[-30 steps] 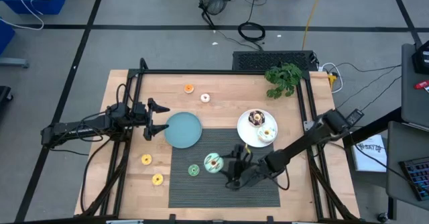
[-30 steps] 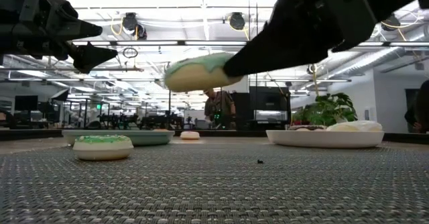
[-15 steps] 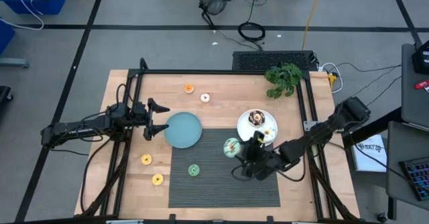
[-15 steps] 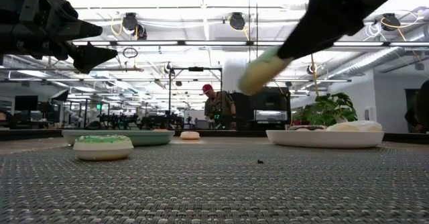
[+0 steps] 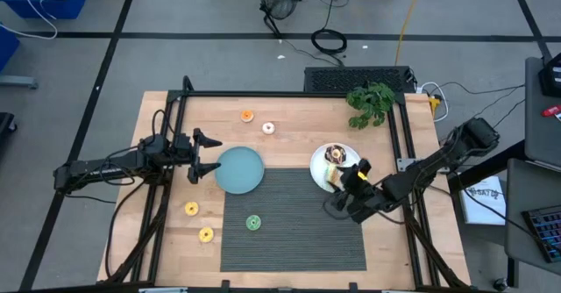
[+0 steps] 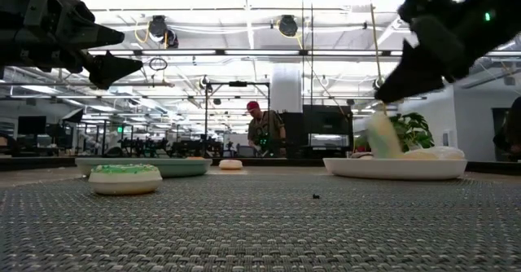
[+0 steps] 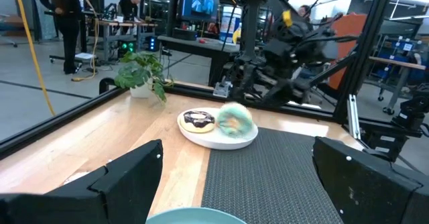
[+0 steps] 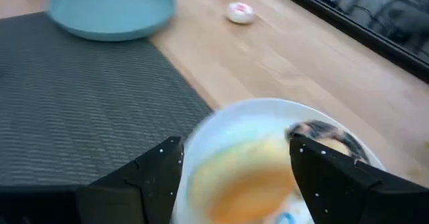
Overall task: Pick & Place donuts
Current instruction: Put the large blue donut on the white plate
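My right gripper [image 5: 342, 180] hangs over the near part of the white plate [image 5: 323, 159], shut on a mint-iced donut [image 8: 244, 174]. A chocolate donut [image 5: 334, 155] lies on that plate. A green donut [image 5: 253, 223] rests flat on the dark mat. Two yellow donuts [image 5: 191, 208] [image 5: 206, 234] lie near the table's left side, and an orange donut [image 5: 247, 115] and a white donut [image 5: 268, 127] lie at the far side. My left gripper [image 5: 206, 155] stands open and level beside the teal plate [image 5: 239, 169], which holds nothing. My right gripper pinches the mint donut by two opposite sides of its rim [image 8: 196, 178] between its two fingers [image 8: 151, 177]. The fingers slant down from the table's right. The donut [image 6: 381, 135] hangs on edge below them, over the white plate's rim [image 6: 342, 168]; whether it touches the plate I cannot tell.
A potted plant [image 5: 372, 101] stands at the far right corner. A black frame [image 5: 175, 117] runs round the table's edges. The dark mat [image 5: 289, 240] covers the near middle. A person [image 6: 259, 129] stands in the room beyond.
My right gripper has carried the mint donut from above the mat's middle toward the table's right and far side, as far as the white plate. Its wrist has rolled, so the donut has turned from lying flat to standing on edge. The green donut has stayed where it was.
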`<state>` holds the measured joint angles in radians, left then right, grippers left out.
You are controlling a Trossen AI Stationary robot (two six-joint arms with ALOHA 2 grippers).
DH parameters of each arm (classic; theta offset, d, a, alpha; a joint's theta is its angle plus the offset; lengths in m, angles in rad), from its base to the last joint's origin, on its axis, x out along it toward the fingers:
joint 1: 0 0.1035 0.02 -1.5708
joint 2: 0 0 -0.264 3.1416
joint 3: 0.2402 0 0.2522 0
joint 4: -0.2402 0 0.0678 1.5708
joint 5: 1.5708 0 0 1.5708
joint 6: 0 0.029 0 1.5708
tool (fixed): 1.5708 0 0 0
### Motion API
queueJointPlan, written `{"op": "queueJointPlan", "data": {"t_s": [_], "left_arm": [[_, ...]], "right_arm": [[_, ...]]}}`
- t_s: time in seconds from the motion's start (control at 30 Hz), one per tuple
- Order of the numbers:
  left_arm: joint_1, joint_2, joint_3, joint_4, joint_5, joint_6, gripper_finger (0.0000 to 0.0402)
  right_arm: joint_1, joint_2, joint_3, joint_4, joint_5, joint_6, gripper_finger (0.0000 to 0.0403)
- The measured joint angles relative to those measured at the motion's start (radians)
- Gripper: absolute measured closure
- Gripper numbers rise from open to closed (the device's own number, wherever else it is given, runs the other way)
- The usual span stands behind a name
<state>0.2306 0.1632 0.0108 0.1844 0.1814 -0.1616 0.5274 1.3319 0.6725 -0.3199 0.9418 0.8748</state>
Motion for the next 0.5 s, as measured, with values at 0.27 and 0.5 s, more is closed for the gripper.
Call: {"op": "queueJointPlan", "data": {"t_s": [0.27,0.5], "left_arm": [[0.000,0.000,0.000,0.000,0.000,0.000,0.0023],[0.000,0.000,0.000,0.000,0.000,0.000,0.0023]], "right_arm": [[-0.022,-0.021,-0.182,0.196,-0.032,0.079,0.0149],[-0.033,-0.022,-0.215,0.394,-0.036,-0.137,0.0149]]}}
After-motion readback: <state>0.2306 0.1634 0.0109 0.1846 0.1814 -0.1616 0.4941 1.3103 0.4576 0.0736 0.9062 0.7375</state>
